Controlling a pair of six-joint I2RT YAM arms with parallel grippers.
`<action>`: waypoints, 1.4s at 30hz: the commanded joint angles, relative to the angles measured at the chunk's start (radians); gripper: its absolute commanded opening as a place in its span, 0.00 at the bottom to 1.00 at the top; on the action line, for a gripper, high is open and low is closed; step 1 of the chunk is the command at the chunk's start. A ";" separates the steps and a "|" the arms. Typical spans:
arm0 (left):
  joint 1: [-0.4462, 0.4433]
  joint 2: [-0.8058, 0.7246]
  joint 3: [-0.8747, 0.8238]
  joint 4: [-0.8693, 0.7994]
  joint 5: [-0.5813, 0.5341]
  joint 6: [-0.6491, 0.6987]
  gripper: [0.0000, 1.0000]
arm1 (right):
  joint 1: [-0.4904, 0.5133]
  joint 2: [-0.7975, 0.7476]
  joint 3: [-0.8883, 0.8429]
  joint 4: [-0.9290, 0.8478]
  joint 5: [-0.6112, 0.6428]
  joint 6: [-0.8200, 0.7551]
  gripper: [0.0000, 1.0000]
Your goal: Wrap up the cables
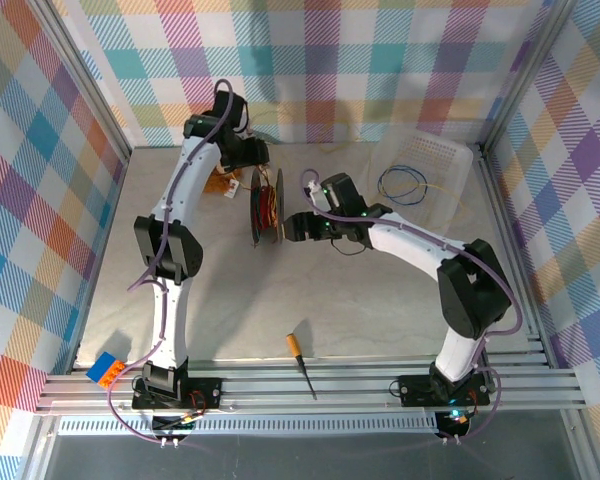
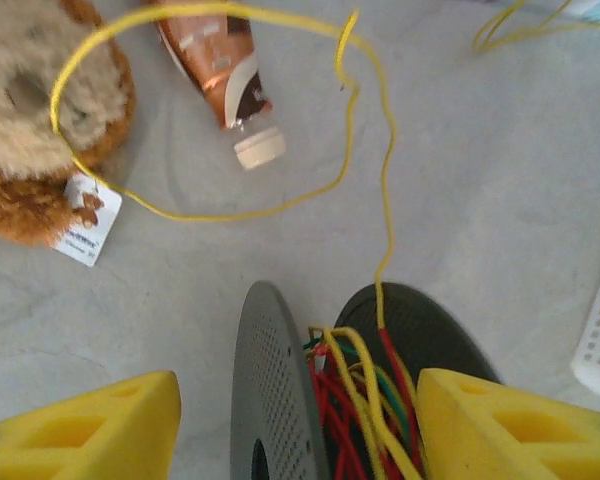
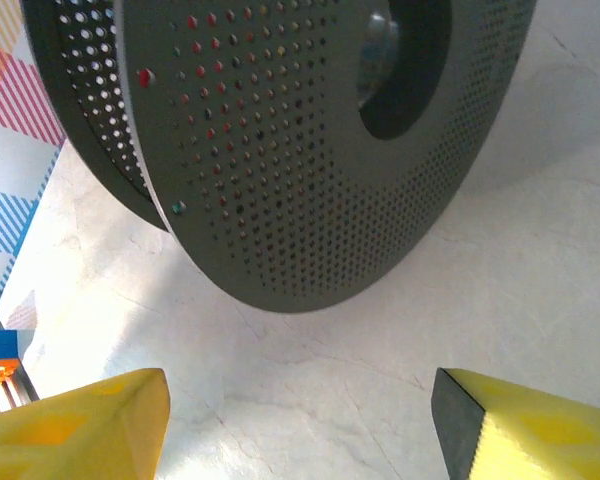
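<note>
Winding step, I judge: the yellow cable (image 2: 387, 200) trails off the upright reel (image 2: 275, 400) into a loose loop on the table. My left gripper (image 2: 295, 400) straddles the reel, fingers spread — the right gripper (image 3: 300, 400) faces its flank, likewise released. Next, steady and turn the reel.

No legible text anywhere. White tag (image 2: 88, 222) on plush toy (image 2: 35, 120): small brown print, too blurred to read. Brown tube (image 2: 212, 55): pale markings, unreadable at this sharpness.
</note>
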 commanded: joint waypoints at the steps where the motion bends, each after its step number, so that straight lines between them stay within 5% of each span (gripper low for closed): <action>1: -0.003 -0.088 -0.122 0.032 0.023 0.004 0.62 | -0.004 0.031 0.073 -0.026 -0.014 -0.011 0.68; 6: -0.002 -0.193 -0.329 0.132 0.001 -0.013 0.58 | 0.000 0.079 0.118 -0.025 -0.008 0.019 0.61; 14: -0.003 -0.201 -0.408 0.184 0.023 -0.018 0.45 | -0.001 0.093 0.128 -0.027 0.012 0.034 0.59; 27: -0.042 -0.284 -0.535 0.254 -0.030 -0.004 0.00 | -0.001 0.071 0.086 -0.012 0.019 0.048 0.57; 35: -0.057 -0.404 -0.597 0.329 -0.048 -0.028 0.00 | -0.014 -0.045 -0.016 0.014 0.044 0.039 0.61; 42: -0.057 -0.591 -0.601 0.283 0.065 -0.064 0.00 | -0.120 -0.249 -0.148 0.037 0.014 0.035 0.84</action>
